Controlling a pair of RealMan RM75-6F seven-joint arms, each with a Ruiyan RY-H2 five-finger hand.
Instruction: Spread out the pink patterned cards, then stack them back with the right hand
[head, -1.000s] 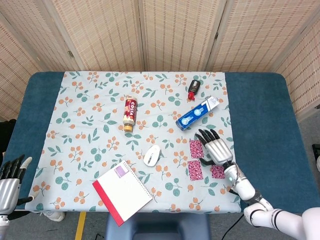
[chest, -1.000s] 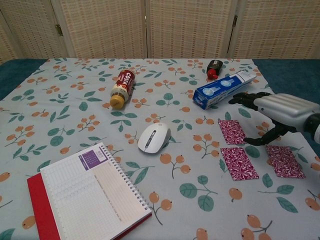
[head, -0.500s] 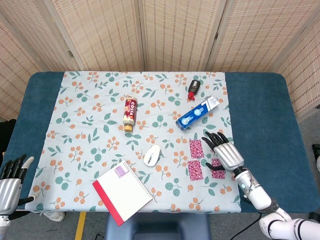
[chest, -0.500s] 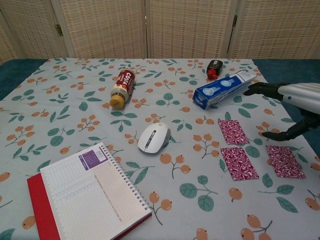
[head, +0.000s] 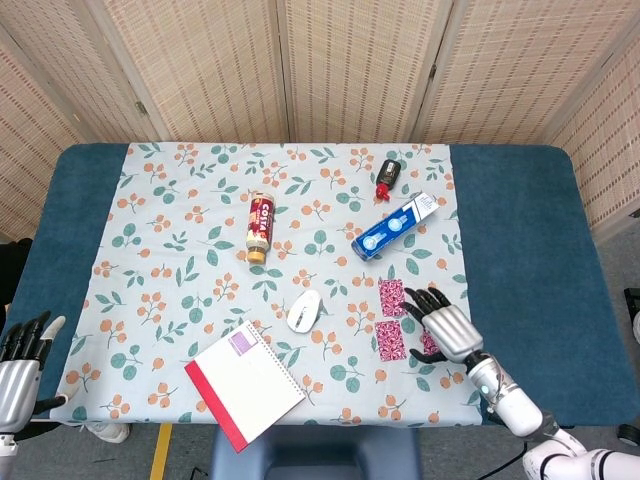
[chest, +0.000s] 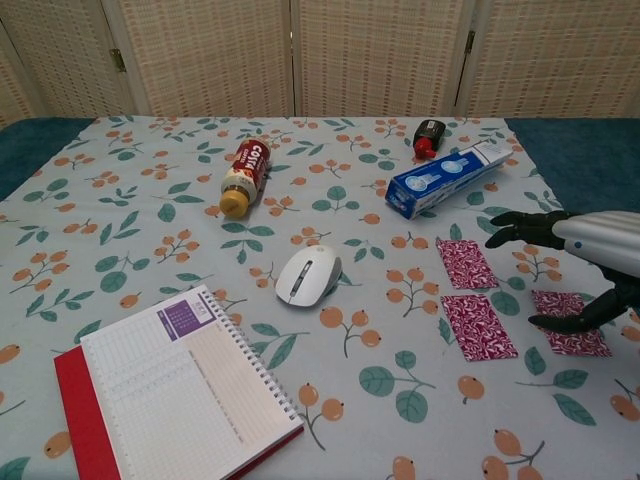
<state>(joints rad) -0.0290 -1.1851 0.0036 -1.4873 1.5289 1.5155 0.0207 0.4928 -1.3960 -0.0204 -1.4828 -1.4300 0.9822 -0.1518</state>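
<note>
Since 0.5 s ago the right hand (chest: 585, 268), fingers spread and holding nothing, has pulled back over the rightmost of the 3 pink patterned cards (chest: 478, 325), which lie unmoved, spread just nearer than the blue box (chest: 443, 178); the left hand (head: 18, 370) hangs open off-table.

I see a blue-topped table (head: 520, 220) w/ a floral cloth (head: 170, 230) over its middle. On the cloth: three pink patterned cards (chest: 478, 326) spread at right, apart; white mouse (chest: 306, 275) centre; spiral notebook (chest: 170, 395) near front-left; coffee bottle (chest: 244, 177) lying flat; blue box (chest: 444, 179) and small red-capped bottle (chest: 427, 137) at rear right.
</note>
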